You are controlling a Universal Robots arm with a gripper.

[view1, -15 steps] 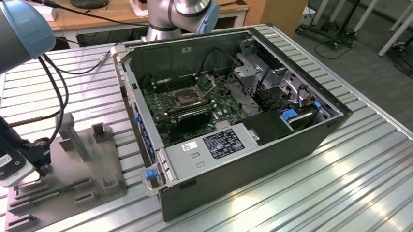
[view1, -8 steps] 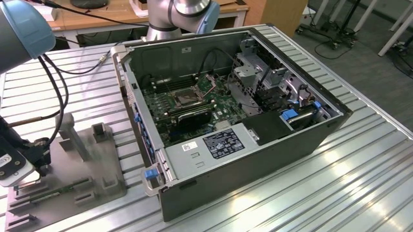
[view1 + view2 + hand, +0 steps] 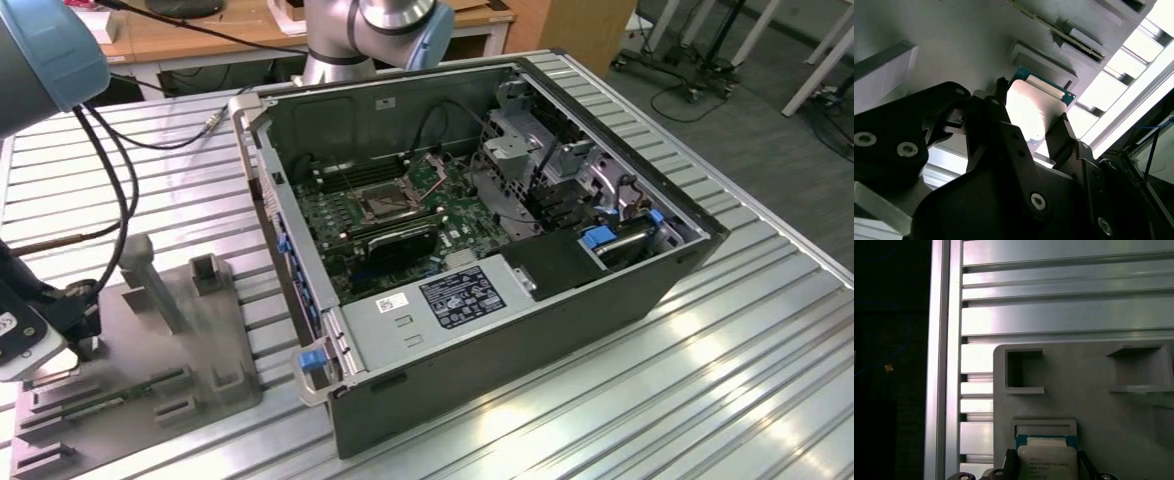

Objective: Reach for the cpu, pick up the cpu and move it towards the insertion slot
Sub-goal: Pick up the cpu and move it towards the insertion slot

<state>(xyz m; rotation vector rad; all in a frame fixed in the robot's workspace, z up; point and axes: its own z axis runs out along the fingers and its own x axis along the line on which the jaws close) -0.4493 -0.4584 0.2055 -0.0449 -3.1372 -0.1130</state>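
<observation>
Gripper (image 3: 1032,104): its black linkage and screw heads sit closest to the lens in the second wrist view. The two fingers (image 3: 988,117) are drawn in to the chip's width, one on each opposite edge of the cpu (image 3: 1029,110), clamping it. The cpu lies pale face up at the shallow square recess (image 3: 1044,426) of the grey fixture plate (image 3: 1134,405). Cannot tell if it has left the recess floor.

Hidden / cut off:
- In the first wrist view, the frame edge cuts off the near part of the cpu and both fingertips.
- In the exterior view, the gripper body is clipped by the frame's left edge and covers the cpu.
- The inside of the insertion slot (image 3: 382,205) is dark. Its silvery frame reads clearly against the green board inside the computer case (image 3: 534,340).

Edges / room:
- The fixture plate sits close to the edge rail (image 3: 946,365) of the slatted aluminium table (image 3: 694,380), with dark floor beyond.
- Grey posts (image 3: 147,290) rise from the plate between the gripper and the case.
- A strip of bare slats separates the plate from the case.
- The case lies on its side, open face up. The slot is well apart from the cpu, toward the exterior view's right.
- A metal drive cage (image 3: 527,150) stands just beside the board on the exterior view's right.
- Black cables (image 3: 114,170) hang beside the arm.
</observation>
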